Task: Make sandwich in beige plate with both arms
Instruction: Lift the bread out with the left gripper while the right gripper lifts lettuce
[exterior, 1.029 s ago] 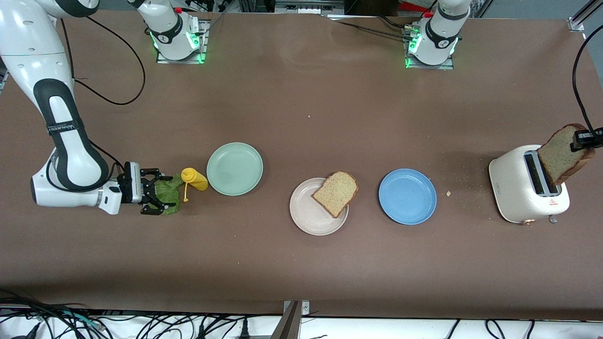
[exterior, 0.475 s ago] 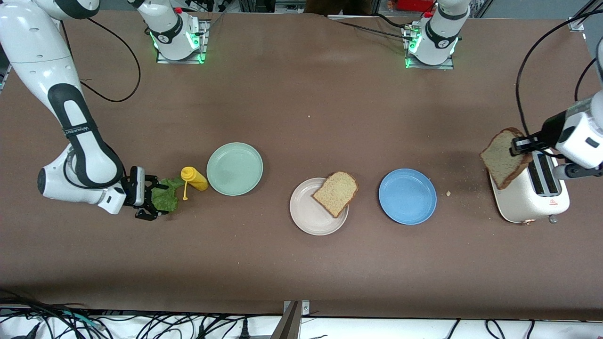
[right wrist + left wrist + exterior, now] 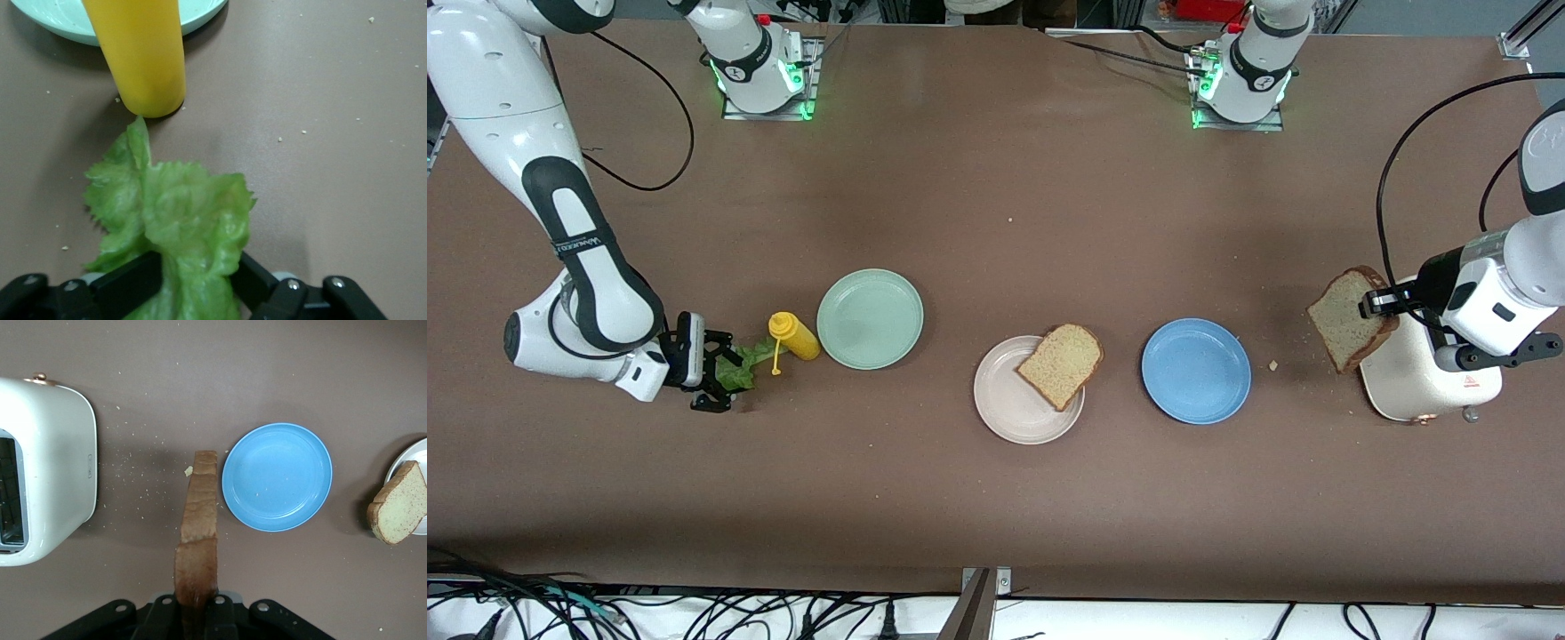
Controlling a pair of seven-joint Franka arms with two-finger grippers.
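Note:
One brown bread slice point(image 3: 1061, 364) lies on the beige plate point(image 3: 1005, 413), overhanging its rim; both also show in the left wrist view, the slice point(image 3: 397, 503) on the plate point(image 3: 417, 453). My left gripper point(image 3: 1371, 304) is shut on a second bread slice point(image 3: 1343, 331), held on edge over the table between the toaster and the blue plate. In the left wrist view that slice point(image 3: 199, 533) stands in the gripper point(image 3: 197, 617). My right gripper point(image 3: 716, 378) is low at the table, closing on a crinkly green lettuce leaf point(image 3: 740, 366). The leaf point(image 3: 177, 220) bunches inside the gripper point(image 3: 193, 280).
A yellow mustard bottle point(image 3: 794, 338) lies beside the lettuce, touching the mint-green plate point(image 3: 870, 318). The blue plate point(image 3: 1196, 371) sits between the beige plate and the white toaster point(image 3: 1414, 382) at the left arm's end. Crumbs lie around the toaster.
My left gripper carried its bread slice from above the toaster's slot toward the blue plate. My right gripper's fingers closed in on the lettuce, which bunched up.

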